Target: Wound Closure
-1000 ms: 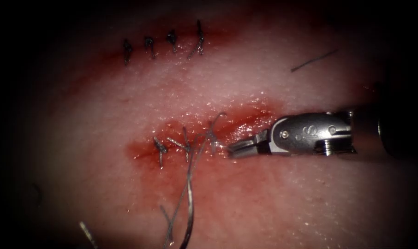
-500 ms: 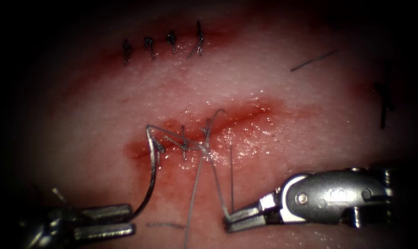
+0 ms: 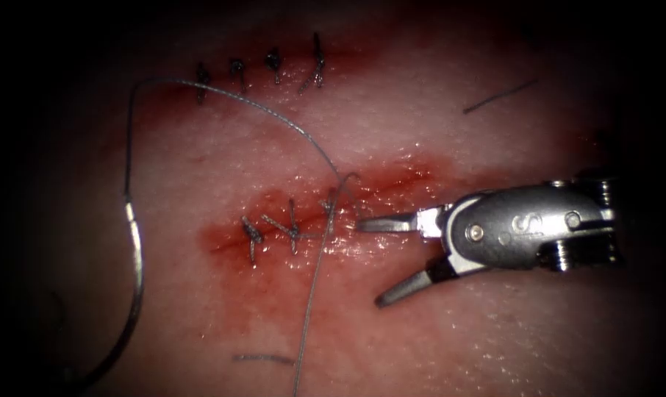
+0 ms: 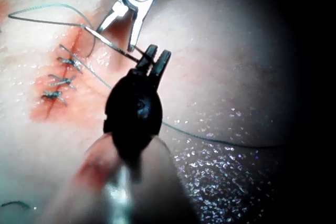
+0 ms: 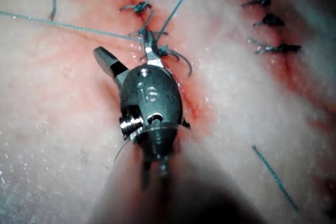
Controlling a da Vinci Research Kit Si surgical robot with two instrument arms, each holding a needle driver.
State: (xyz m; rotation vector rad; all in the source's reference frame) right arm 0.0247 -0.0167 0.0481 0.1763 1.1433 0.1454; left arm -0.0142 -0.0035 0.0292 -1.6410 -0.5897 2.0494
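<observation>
Tissue lies pale, moist and glistening, stained with red fluid around the cut, whose left part is closed by three dark knotted stitches. The right gripper is polished metal with a rounded body; its jaws are spread wide and grasp nothing, the upper one lying level with its tip just beside the rightmost stitch, the lower angled down over the tissue. The needle is a thin, shiny curve well to the left of the cut, out of the tissue, its lower end running into the dark. Fine grey thread rises from its upper end, arcs across a second row of four dark stitches and drops into the cut; another strand runs down from the stitches towards the lower edge. Short cut ends of thread lie loose on the tissue. The left wrist view shows the left gripper, dark and bulbous, clenched on the needle at the end away from the thread, with the open right gripper just beyond it. The right wrist view shows the right gripper from behind, one jaw tip against the knots, the other held clear.
</observation>
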